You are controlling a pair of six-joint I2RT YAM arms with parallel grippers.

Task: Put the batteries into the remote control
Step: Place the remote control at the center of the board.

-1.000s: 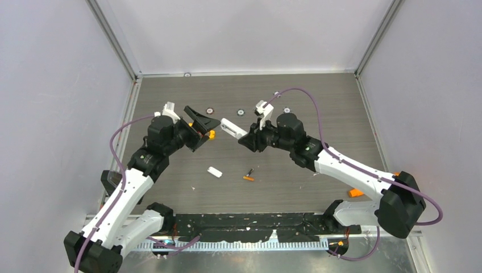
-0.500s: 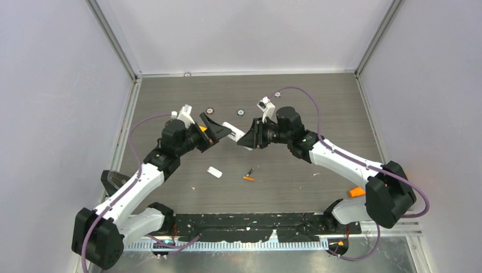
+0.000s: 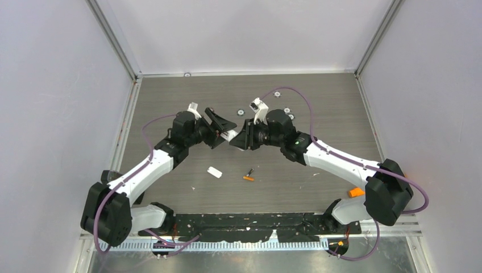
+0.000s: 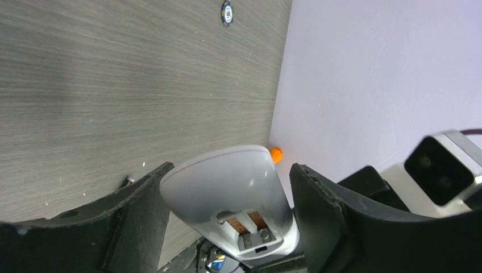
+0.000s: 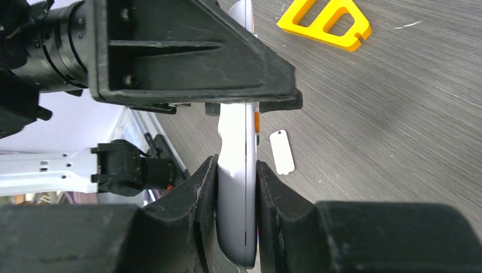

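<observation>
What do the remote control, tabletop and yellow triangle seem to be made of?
The remote control: smooth white plastic, faintly glossy, seam along its side. The tabletop: probably grey wood-grain laminate, matte, streaked. The yellow triangle: seemingly hard plastic, flat, uniform colour, cut-out holes.

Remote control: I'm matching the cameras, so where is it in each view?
Top external: remote control, dead centre.
Left wrist: remote control, bottom centre, seen end-on.
Right wrist: remote control, lower centre, seen edge-on.
Shared landmark: wood-grain table, in all three.
</observation>
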